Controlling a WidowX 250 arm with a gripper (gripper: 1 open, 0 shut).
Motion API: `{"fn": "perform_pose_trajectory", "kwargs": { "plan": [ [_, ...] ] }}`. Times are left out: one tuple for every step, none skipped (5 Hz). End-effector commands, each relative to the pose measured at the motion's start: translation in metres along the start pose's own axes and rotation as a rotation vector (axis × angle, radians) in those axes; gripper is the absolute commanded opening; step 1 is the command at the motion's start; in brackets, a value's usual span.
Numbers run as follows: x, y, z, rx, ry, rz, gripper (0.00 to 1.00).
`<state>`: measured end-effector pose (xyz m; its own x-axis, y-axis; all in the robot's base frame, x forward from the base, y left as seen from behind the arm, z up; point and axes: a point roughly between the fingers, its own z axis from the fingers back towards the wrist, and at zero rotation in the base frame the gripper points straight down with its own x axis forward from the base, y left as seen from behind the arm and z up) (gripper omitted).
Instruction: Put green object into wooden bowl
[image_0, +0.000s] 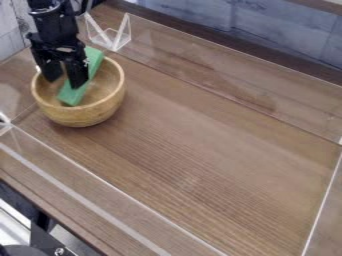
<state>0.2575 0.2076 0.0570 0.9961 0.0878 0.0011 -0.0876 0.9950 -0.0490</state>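
Observation:
The green object (79, 82) is a bright green bar lying tilted inside the wooden bowl (83, 108), one end resting on the far rim. The tan bowl stands at the left of the table. My black gripper (62, 72) hangs just above the bowl's far left side, its fingers open and apart from the bar, with nothing between them. The fingers cover part of the bar's left edge.
The table is a brown wood-grain surface (214, 130) enclosed by low clear plastic walls (174, 212). A clear bracket (115, 32) stands at the back left behind the bowl. A tiled wall runs along the back.

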Motion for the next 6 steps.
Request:
{"fn": "perform_pose_trajectory", "kwargs": {
  "plan": [
    [0.01,0.0,0.015,0.036,-0.039,-0.01,0.0],
    [0.012,-0.005,0.015,0.035,-0.035,-0.012,0.0],
    [0.014,0.001,0.018,0.034,-0.029,0.001,0.0],
    [0.015,0.005,0.021,0.033,-0.023,0.018,0.0],
    [0.007,0.007,0.018,0.031,-0.016,-0.003,0.0],
    [-0.001,0.006,0.016,0.029,-0.008,-0.024,0.0]
  ]
}}
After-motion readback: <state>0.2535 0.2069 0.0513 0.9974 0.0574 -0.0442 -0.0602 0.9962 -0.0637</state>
